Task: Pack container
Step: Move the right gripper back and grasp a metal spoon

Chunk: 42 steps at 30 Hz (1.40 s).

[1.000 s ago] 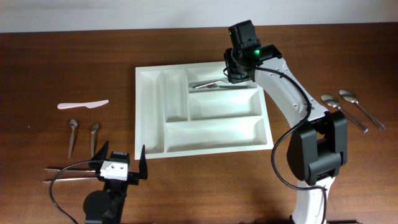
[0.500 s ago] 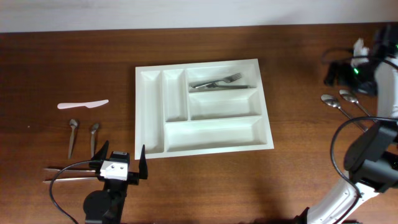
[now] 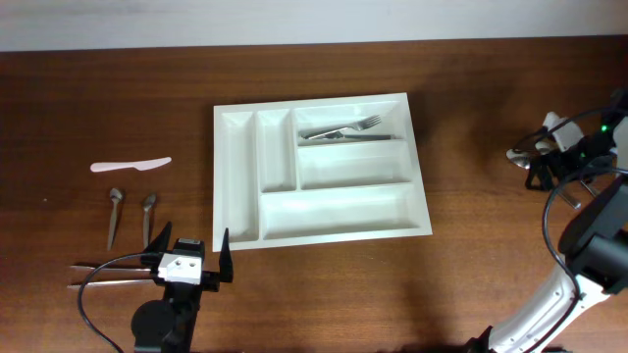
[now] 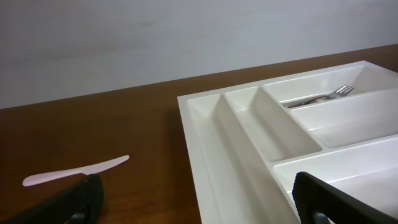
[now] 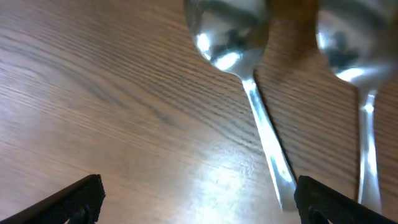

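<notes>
Table: dark wood, carrying everything in view.
Tray: the container, lying flat mid-table; two narrow slots on its left, three wide ones on its right.
Filled slot: the top wide one holds forks, also seen from the left wrist; the other four slots look bare.
Right end effector: low over the table's right edge, jaws spread and released, holding nothing; its fingertips frame the wrist view.
Left end effector: near the front edge, left of the tray, jaws parted and empty.
Spoons, right: two lie side by side directly under the right wrist camera, bowls away, handles toward it.
Left-side pieces: a white knife, two small spoons and some long utensils at the front, too dim to name.
Step in hand: judged to be reaching for a spoon on the right.
Next move: likely lower onto one handle, clear of its neighbour, pinch, lift, then carry it to a free slot.
</notes>
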Motion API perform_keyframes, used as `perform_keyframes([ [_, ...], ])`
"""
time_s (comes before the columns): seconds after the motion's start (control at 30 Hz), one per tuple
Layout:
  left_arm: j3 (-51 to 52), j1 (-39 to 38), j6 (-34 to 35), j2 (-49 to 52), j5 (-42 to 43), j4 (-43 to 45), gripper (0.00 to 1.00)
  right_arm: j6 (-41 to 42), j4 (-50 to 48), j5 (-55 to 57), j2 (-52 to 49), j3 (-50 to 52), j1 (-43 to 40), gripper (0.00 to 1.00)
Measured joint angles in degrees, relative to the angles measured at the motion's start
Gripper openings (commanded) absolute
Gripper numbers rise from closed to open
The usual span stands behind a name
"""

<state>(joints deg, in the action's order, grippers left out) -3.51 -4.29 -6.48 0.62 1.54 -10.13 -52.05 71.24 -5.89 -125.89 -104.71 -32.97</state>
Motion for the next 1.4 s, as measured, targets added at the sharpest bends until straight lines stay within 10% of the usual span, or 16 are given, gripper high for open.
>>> perform_keyframes([
  [0.73,0.0,0.0,0.0,0.0,0.0,0.0,0.99,-3.6,-7.5,8.3,-5.7,2.1,0.0,0.98],
  [0.87,0.0,0.0,0.0,0.0,0.0,0.0,0.99,-3.3,-8.3,8.7,-5.7,2.2,0.0,0.87],
  [1.23,0.0,0.0,0.0,0.0,0.0,0.0,0.99,-1.5,-9.1,8.8,-5.8,2.2,1.7,0.04],
  [1.4,0.0,0.0,0.0,0.0,0.0,0.0,0.99,2.1,-11.4,9.0,-5.8,2.2,2.8,0.04],
])
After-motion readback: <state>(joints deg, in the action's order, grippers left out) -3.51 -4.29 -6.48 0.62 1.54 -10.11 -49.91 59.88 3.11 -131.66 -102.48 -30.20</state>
